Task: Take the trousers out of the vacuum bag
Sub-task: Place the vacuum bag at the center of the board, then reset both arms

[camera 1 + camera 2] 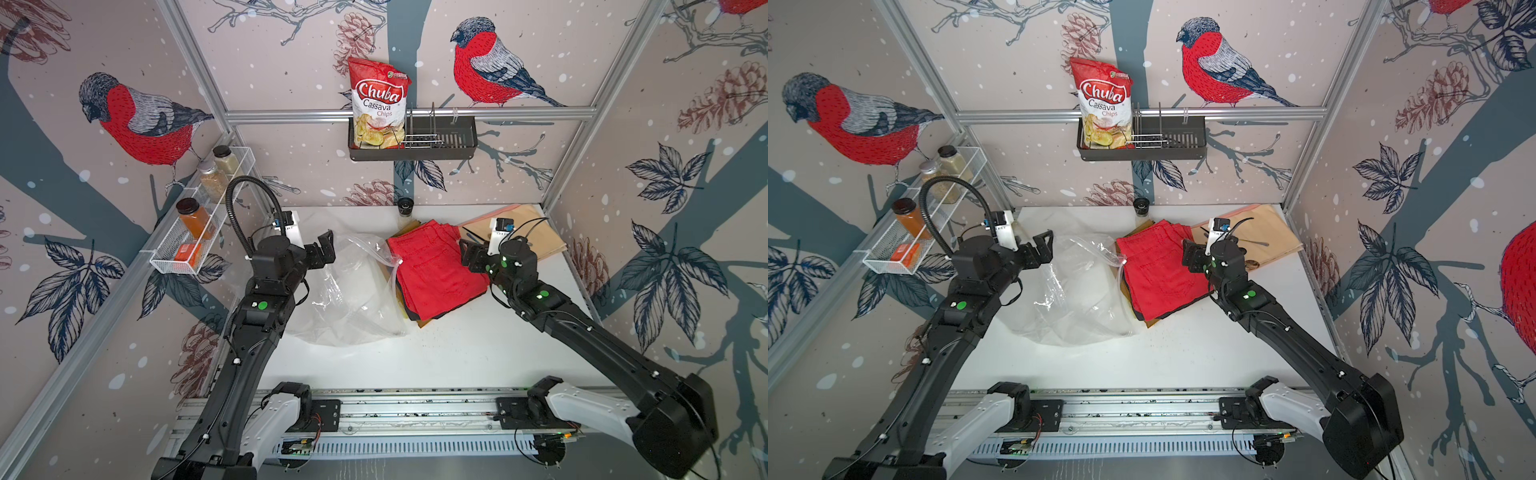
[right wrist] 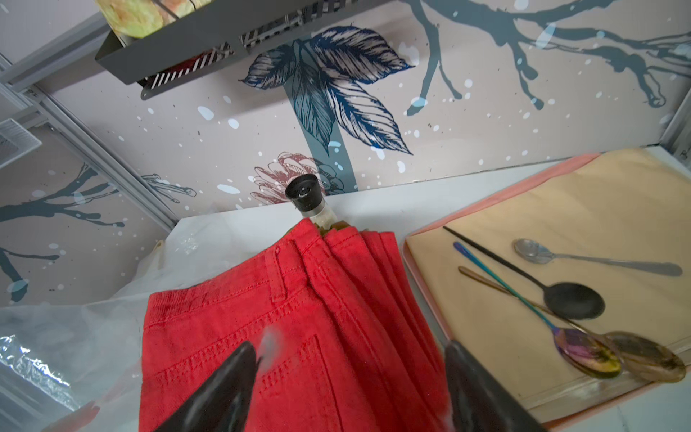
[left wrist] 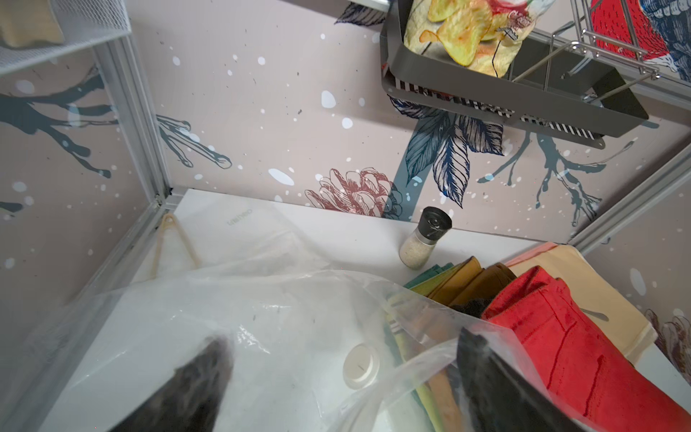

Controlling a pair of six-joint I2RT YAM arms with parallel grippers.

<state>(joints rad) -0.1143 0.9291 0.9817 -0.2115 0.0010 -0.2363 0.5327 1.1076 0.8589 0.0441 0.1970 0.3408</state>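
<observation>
The trousers [image 1: 432, 270] [image 1: 1158, 270] lie as a folded stack at centre right of the table, a red pair on top with dark, mustard and green edges below [image 3: 561, 336] [image 2: 299, 318]. The clear vacuum bag [image 1: 353, 299] [image 1: 1075, 299] lies crumpled to their left; its mouth edge overlaps the stack's left side. Its white valve disc [image 3: 361, 366] shows through the film. My left gripper [image 1: 323, 250] [image 1: 1040, 249] [image 3: 342, 338] hovers open over the bag's far left part. My right gripper [image 1: 471, 257] [image 1: 1192, 257] [image 2: 353, 348] stands open over the red pair's right edge.
A shaker with a black cap [image 1: 405, 206] stands at the back wall behind the stack. A peach cloth [image 1: 536, 237] bearing several spoons [image 2: 572, 299] lies at back right. A chips bag [image 1: 378, 104] sits in a black wall basket, and a wire spice rack [image 1: 199, 232] hangs left.
</observation>
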